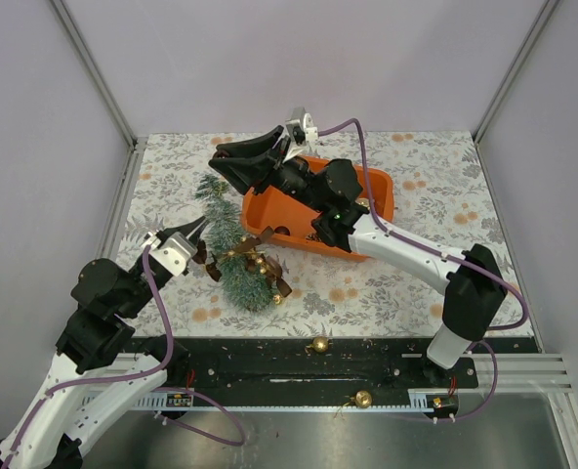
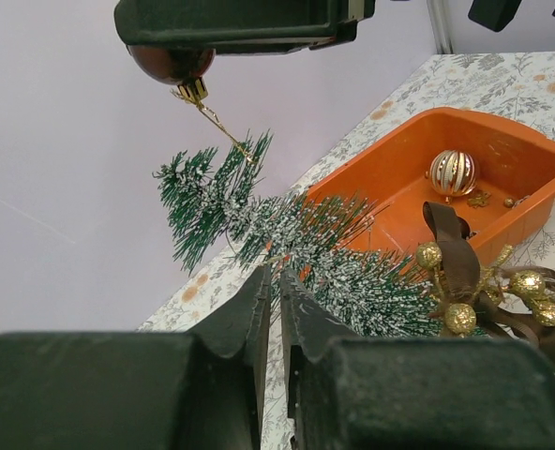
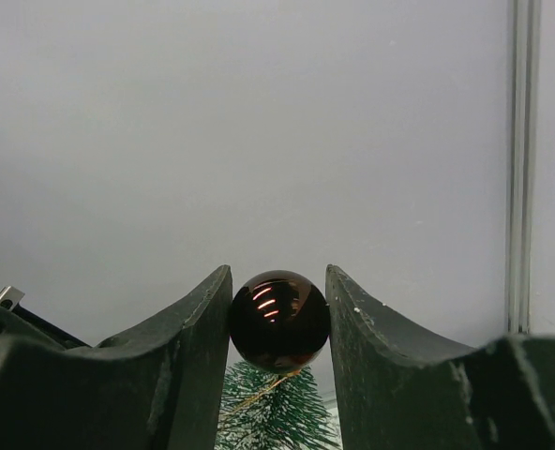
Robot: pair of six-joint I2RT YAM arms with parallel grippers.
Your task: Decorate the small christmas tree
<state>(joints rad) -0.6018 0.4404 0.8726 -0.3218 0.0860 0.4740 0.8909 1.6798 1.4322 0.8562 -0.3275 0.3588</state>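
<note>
The small christmas tree (image 1: 235, 249) stands upright on the floral cloth. It shows again in the left wrist view (image 2: 352, 272) and below the ball in the right wrist view (image 3: 277, 422). My right gripper (image 1: 226, 168) hangs over the tree's top, shut on a dark red bauble (image 3: 278, 321). The bauble's gold thread (image 2: 221, 127) reaches into the top needles. My left gripper (image 1: 199, 230) is at the tree's left side, its jaws nearly together, tips pinching the needles (image 2: 277, 277).
An orange tray (image 1: 382, 191) stands behind the tree and holds a gold-and-white striped bauble (image 2: 453, 172). A brown ribbon with gold beads (image 1: 255, 262) sits on the tree. Two gold baubles (image 1: 318, 344) (image 1: 363, 399) lie on the black rail in front.
</note>
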